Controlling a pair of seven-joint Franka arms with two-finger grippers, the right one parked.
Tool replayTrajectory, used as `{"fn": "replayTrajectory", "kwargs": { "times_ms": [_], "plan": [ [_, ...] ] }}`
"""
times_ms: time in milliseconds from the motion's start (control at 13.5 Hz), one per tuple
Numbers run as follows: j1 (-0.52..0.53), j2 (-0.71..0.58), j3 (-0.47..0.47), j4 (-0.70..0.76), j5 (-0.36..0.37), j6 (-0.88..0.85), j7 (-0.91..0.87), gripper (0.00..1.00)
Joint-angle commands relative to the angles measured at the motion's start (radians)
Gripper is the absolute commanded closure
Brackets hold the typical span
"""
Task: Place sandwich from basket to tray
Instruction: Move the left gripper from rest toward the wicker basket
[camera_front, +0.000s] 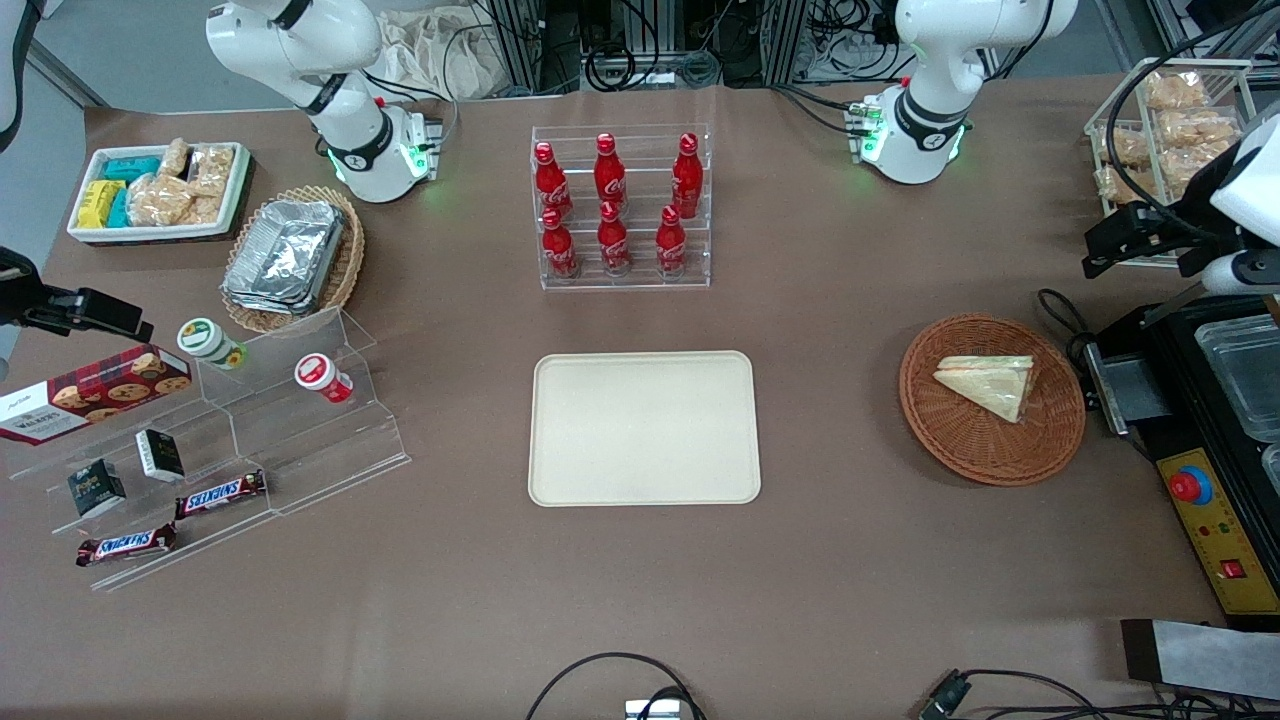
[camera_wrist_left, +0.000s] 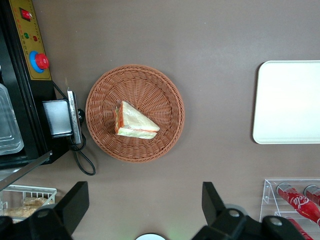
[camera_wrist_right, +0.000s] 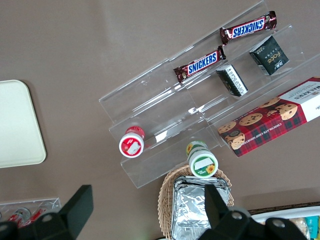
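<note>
The tray lies bare, nearest the front camera. Toward the working arm's end of the table from the tray sits the basket, holding the sandwich flat near its middle, untouched. The sandwich is probably light and soft, its clear wrap slippery; a gentle hold across the two bread faces, away from the filled cut edge, seems safest. Farther from the camera than the basket, the gripper hangs high above the table, fingers spread wide and holding nothing, pointed downward.
</note>
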Motion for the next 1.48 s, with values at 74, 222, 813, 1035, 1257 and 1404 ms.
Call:
{"fn": "replayTrajectory", "kwargs": {
  "times_ms": [74, 222, 813, 1035, 1257, 1404],
  "plan": [
    [0.002, 0.004, 0.001, 0.01, -0.017, -0.008, -0.011, 0.0],
    [0.002, 0.004, 0.001, 0.01, -0.014, -0.01, -0.009, 0.0],
    [0.053, 0.045, 0.007, -0.095, -0.017, 0.042, -0.195, 0.0],
    [0.065, 0.01, 0.007, -0.244, -0.023, 0.185, -0.326, 0.0],
    [0.09, -0.033, 0.009, -0.399, -0.024, 0.341, -0.446, 0.0],
    [0.101, -0.041, 0.007, -0.46, -0.03, 0.41, -0.486, 0.0]
  ]
}}
